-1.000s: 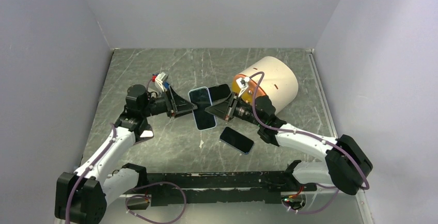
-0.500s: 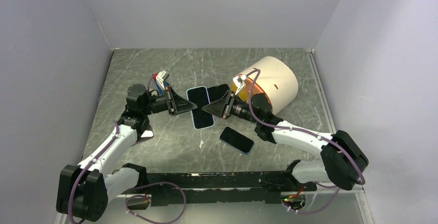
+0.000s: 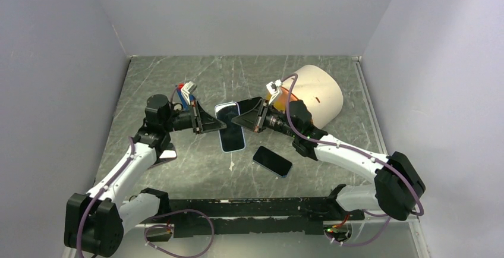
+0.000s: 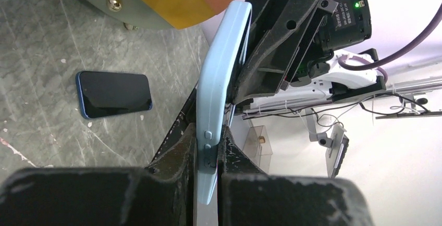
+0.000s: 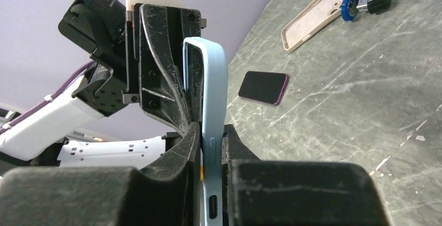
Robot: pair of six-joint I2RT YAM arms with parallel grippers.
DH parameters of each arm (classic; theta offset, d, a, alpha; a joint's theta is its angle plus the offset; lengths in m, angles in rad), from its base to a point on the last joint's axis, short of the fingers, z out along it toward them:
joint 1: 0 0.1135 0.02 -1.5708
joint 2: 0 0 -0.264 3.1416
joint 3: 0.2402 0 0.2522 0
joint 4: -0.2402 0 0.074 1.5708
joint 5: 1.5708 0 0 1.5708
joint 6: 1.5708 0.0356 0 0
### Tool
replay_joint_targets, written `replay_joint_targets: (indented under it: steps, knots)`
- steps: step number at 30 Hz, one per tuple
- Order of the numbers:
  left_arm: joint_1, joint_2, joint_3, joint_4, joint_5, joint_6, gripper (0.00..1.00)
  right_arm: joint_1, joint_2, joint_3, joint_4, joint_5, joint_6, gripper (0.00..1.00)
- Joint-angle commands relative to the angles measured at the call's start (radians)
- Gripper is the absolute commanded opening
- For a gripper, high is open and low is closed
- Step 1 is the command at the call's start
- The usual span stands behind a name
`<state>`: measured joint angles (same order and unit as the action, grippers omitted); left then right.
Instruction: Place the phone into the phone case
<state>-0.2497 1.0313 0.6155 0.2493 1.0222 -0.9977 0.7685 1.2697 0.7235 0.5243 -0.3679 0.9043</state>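
Top external view, entry one: phone, screen up, apparently seated in the blue case and held above the table between both arms. Left gripper is clamped on one case edge, and right gripper is clamped on the opposite edge. Step, as judged: final seating (corners unverifiable). The next move calls for pressing any proud corner home.

Count:
- Phones, four: one held, two dark, one purple-edged.
- Cases, two: blue and beige.
- Drum, one.

a lab: plain walls enclosing marbled table.
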Motion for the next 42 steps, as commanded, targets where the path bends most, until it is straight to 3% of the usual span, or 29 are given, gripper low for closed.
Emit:
replay_joint_targets:
  steps: [1,8,11,13,15,17,20,23,29,33,35,42]
  knots:
    - [-0.008,-0.011,0.070,-0.258,-0.046,0.145,0.03,-0.003,-0.014,0.086,0.143,0.016,-0.027,0.02]
    - [-0.008,0.002,0.065,-0.269,-0.061,0.136,0.03,-0.002,-0.030,0.058,0.097,0.039,-0.052,0.02]
    - [-0.008,0.008,0.038,-0.162,-0.014,0.080,0.02,-0.002,-0.048,0.037,0.113,0.044,-0.052,0.24]
    - [-0.007,0.007,0.036,-0.127,0.004,0.068,0.03,-0.005,-0.060,0.039,0.109,0.051,-0.059,0.33]
    - [-0.008,0.003,0.035,-0.108,0.017,0.060,0.03,-0.006,-0.064,0.061,0.067,0.053,-0.079,0.36]
    - [-0.008,-0.002,0.040,-0.122,0.012,0.066,0.02,-0.006,-0.060,0.079,0.049,0.047,-0.090,0.34]
    - [-0.008,-0.009,0.046,-0.152,-0.010,0.077,0.03,-0.012,-0.053,0.072,0.065,0.030,-0.087,0.10]
    - [-0.008,-0.014,0.043,-0.139,-0.024,0.064,0.03,-0.014,-0.057,0.055,0.057,0.028,-0.081,0.09]
    - [0.002,-0.003,0.076,-0.232,-0.086,0.112,0.03,-0.018,-0.143,0.016,-0.019,0.087,-0.121,0.59]
    - [0.018,0.034,0.122,-0.378,-0.173,0.173,0.03,-0.018,-0.214,0.005,-0.098,0.099,-0.176,0.77]
    - [0.030,0.074,0.154,-0.471,-0.216,0.214,0.03,-0.017,-0.238,0.006,-0.126,0.080,-0.205,0.97]
    - [0.111,0.258,0.232,-0.597,-0.279,0.312,0.02,-0.017,-0.313,-0.004,-0.253,0.137,-0.248,0.99]
